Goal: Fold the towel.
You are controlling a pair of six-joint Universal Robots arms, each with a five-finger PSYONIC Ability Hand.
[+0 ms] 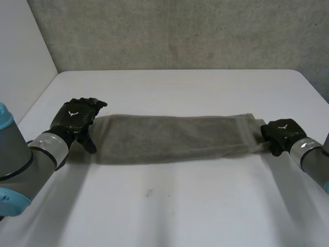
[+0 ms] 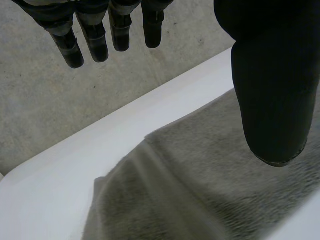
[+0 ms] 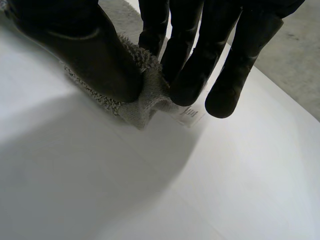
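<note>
A grey towel (image 1: 169, 138) lies folded into a long strip across the white table (image 1: 180, 206). My left hand (image 1: 77, 117) hovers at the strip's left end, fingers (image 2: 95, 40) straight and thumb (image 2: 275, 100) apart over the towel (image 2: 200, 190), so it is open and holds nothing. My right hand (image 1: 280, 133) is at the strip's right end. There its thumb (image 3: 95, 60) and fingers (image 3: 192, 75) pinch the towel's corner (image 3: 145, 102), with a small white label (image 3: 190, 115) sticking out under the fingertips.
A grey concrete wall (image 1: 180, 31) runs behind the table's far edge. A white panel (image 1: 20, 51) stands at the far left. Bare tabletop stretches in front of the towel towards me.
</note>
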